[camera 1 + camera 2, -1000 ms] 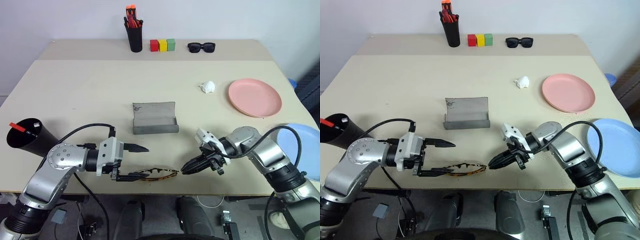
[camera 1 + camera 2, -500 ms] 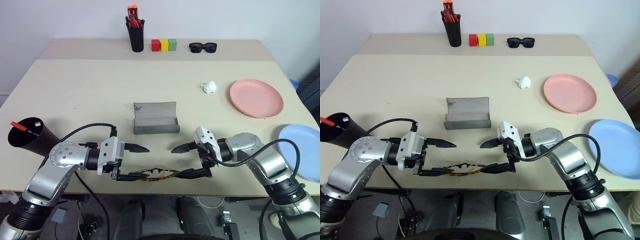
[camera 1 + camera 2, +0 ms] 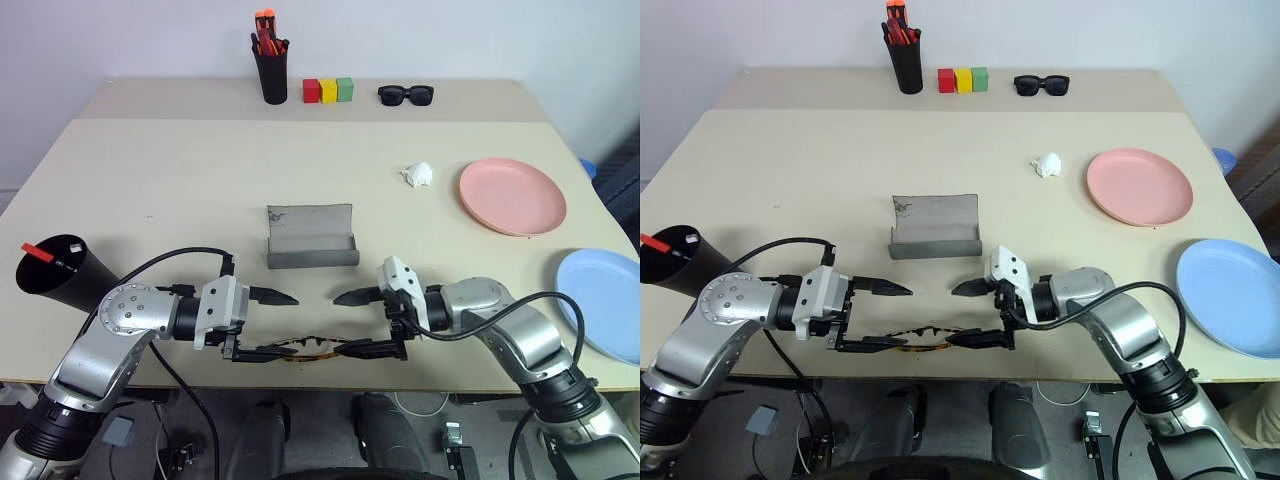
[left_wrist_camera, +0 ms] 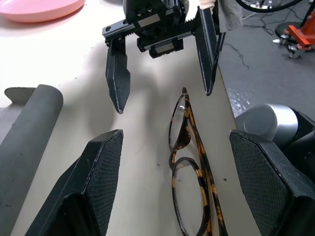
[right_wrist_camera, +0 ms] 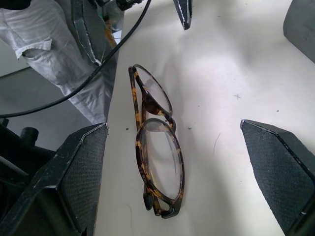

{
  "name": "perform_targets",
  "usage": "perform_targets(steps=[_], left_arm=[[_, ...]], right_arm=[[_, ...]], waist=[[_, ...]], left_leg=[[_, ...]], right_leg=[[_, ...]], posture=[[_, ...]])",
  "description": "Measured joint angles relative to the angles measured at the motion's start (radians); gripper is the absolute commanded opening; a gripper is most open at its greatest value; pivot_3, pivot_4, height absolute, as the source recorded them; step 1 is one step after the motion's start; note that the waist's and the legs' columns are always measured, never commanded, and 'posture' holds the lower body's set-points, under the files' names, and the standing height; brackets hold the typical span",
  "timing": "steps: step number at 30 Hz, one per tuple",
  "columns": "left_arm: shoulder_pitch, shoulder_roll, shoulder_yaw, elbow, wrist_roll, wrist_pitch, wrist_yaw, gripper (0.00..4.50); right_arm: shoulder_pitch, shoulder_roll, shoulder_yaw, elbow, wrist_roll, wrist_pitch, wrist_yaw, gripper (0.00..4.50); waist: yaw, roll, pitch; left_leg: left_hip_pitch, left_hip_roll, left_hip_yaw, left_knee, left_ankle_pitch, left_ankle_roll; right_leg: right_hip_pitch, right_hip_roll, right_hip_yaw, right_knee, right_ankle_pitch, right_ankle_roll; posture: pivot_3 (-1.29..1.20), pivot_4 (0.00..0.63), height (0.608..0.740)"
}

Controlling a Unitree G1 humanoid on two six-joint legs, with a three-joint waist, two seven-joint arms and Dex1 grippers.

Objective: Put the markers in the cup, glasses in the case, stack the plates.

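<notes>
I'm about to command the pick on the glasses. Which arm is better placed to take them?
Probably either, slightly the right. Both the left gripper and the right gripper are open and face each other over the glasses at the table's near edge. In the right wrist view, its fingers already straddle the frame.
</notes>
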Motion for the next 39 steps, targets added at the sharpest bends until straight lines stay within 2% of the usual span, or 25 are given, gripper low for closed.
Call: perform_targets(steps=[19, 20, 22, 27, 28, 39], left_arm=[[0.000, 0.000, 0.000, 0.017, 0.013, -0.004, -0.001, 3.53], [0.000, 0.000, 0.000, 0.017, 0.013, -0.004, -0.001, 3.53], [-0.001, 0.002, 0.000, 0.019, 0.013, -0.005, -0.002, 3.53], [-0.001, 0.004, 0.001, 0.019, 0.013, -0.005, -0.002, 3.53], [-0.001, 0.005, 0.001, 0.019, 0.013, -0.005, -0.002, 3.53], [-0.001, 0.011, 0.002, 0.019, 0.013, -0.004, 0.001, 3.53]], right_arm=[[0.027, -0.035, 0.022, 0.032, -0.051, -0.038, 0.021, 4.41], [0.027, -0.034, 0.022, 0.033, -0.052, -0.038, 0.020, 3.89], [0.027, -0.032, 0.022, 0.038, -0.057, -0.042, 0.017, 3.16], [0.037, -0.020, 0.024, 0.056, -0.064, -0.058, 0.008, 0.41], [0.038, -0.015, 0.025, 0.060, -0.067, -0.060, 0.006, 0.07], [0.045, 0.006, 0.031, 0.077, -0.080, -0.068, -0.006, 0.07]], waist=[[-0.001, 0.000, 0.000], [-0.001, 0.000, 0.000], [0.000, 0.000, 0.000], [0.000, 0.000, 0.000], [0.000, 0.000, 0.000], [-0.001, 0.000, 0.000]], left_leg=[[0.000, 0.000, 0.000, 0.000, 0.000, 0.000], [0.000, 0.000, 0.000, 0.000, 0.000, 0.000], [0.000, 0.000, 0.000, 0.000, 0.000, 0.000], [0.000, 0.000, 0.000, 0.000, 0.000, 0.000], [0.000, 0.000, 0.000, 0.000, 0.000, 0.000], [0.000, 0.000, 0.000, 0.000, 0.000, 0.000]], right_leg=[[0.000, 0.000, 0.000, 0.000, 0.000, 0.000], [0.000, 0.000, 0.000, 0.000, 0.000, 0.000], [0.000, 0.000, 0.000, 0.000, 0.000, 0.000], [0.000, 0.000, 0.000, 0.000, 0.000, 0.000], [0.000, 0.000, 0.000, 0.000, 0.000, 0.000], [0.000, 0.000, 0.000, 0.000, 0.000, 0.000]], posture=[[0.00, 0.150, 0.740], [0.00, 0.150, 0.740], [0.00, 0.150, 0.740], [0.00, 0.150, 0.740], [0.00, 0.150, 0.740], [0.00, 0.150, 0.740]])
